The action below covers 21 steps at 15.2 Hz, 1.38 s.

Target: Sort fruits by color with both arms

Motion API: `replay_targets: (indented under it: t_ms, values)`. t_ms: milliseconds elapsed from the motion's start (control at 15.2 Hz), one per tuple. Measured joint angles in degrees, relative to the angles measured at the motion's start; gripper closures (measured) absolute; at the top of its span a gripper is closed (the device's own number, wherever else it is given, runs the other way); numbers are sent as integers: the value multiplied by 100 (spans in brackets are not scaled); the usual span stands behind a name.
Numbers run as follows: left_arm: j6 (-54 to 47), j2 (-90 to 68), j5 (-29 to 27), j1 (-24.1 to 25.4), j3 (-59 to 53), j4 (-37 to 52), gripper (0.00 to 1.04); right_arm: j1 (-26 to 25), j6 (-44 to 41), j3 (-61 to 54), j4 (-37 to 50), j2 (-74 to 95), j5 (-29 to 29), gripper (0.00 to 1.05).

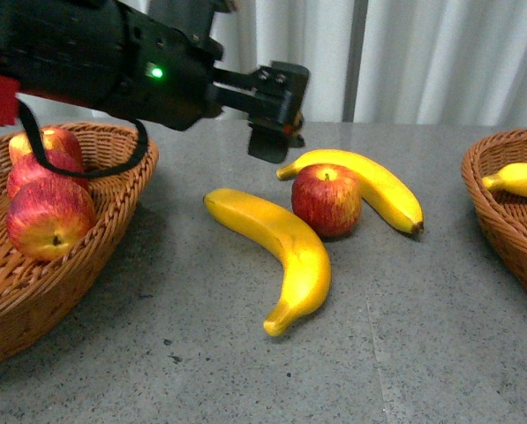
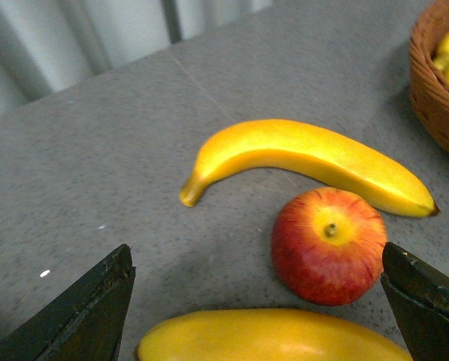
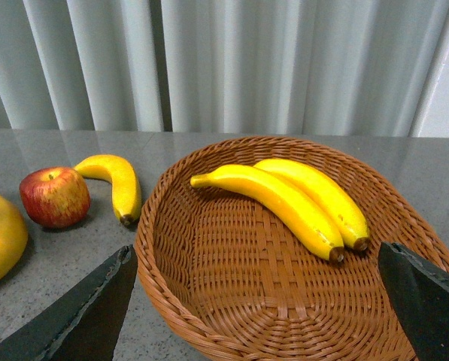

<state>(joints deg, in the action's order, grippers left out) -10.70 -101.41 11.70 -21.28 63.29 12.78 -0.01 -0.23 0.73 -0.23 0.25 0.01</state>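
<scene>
On the grey table lie a red apple (image 1: 327, 200), a banana (image 1: 276, 253) in front of it and a second banana (image 1: 369, 184) curving behind it. My left gripper (image 1: 272, 125) hangs open just above and left of the apple (image 2: 328, 245), empty, its fingers (image 2: 89, 310) wide apart. The left basket (image 1: 113, 190) holds three red apples (image 1: 49, 216). The right basket (image 3: 209, 271) holds two bananas (image 3: 280, 199). My right gripper (image 3: 258, 316) hovers open over that basket, holding nothing.
White curtains (image 1: 422, 53) close off the back of the table. The right basket's rim (image 1: 501, 208) shows at the front view's right edge with a banana (image 1: 519, 179) inside. Bare grey tabletop (image 1: 245, 371) stretches in front of the loose fruit.
</scene>
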Motion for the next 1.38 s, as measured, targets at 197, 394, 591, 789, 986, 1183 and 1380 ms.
replay_targets:
  t_ms: [197,394,591,789,986,1183,1380]
  values:
    - [-509,-748,105,-229,649,-431,7,0,0,0,0,0,0,6]
    - [-782,-1084,188,-262,1025,-678,7,0,0,0,0,0,0,6]
    - [-822,-1346,374,-339,1305,-745,7,0,0,0,0,0,0,6]
    - [-822,-1567,487,-522,1397,-673,7,0,0,0,0,0,0,6]
    - [-852,-1884,481,-509,1397,-678,7,0,0,0,0,0,0,6]
    - [-879,-1978,505,-479,1447,-498,18,0,0,0,0,0,0,6]
    - [-876,-1978,507,-483,1445,-391,38,0,0,0,0,0,0,6]
